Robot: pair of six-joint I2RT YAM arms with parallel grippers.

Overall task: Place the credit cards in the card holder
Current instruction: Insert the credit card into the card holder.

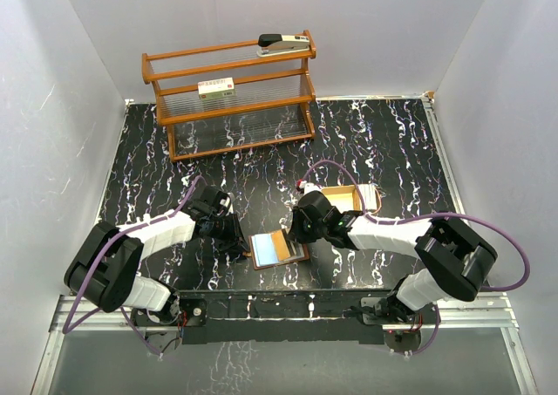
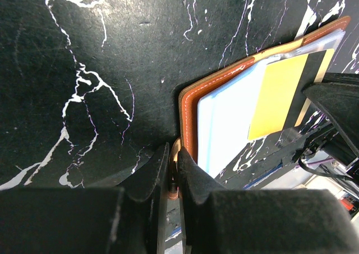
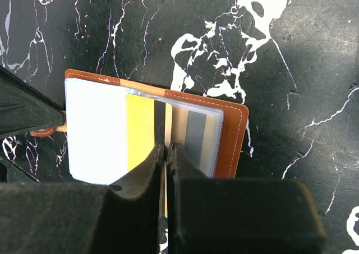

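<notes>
Lying open, the card holder [image 3: 235, 142] runs left-right

White-shelled left arm [image 1: 161, 229] and right arm [image 1: 388, 231], bulky black joints, purple cables [image 1: 525, 260], matte black wedge fingers [image 2: 146, 178] on left end effector [image 2: 174, 156] and right end effector [image 3: 167, 150]

Black table top [image 1: 384, 142] with white marble veining, enclosed by plain white walls [image 1: 87, 46]. An orange-brown wooden three-tier rack [image 1: 235, 107] stands at the far edge. A black-and-grey stapler [image 1: 283, 43] lies on its top tier, right end. A small white box with a red label [image 1: 216, 87] sits on the middle tier. A shallow tan tray [image 1: 342, 196] lies right of centre, partly hidden; its contents are indistinct.
</notes>
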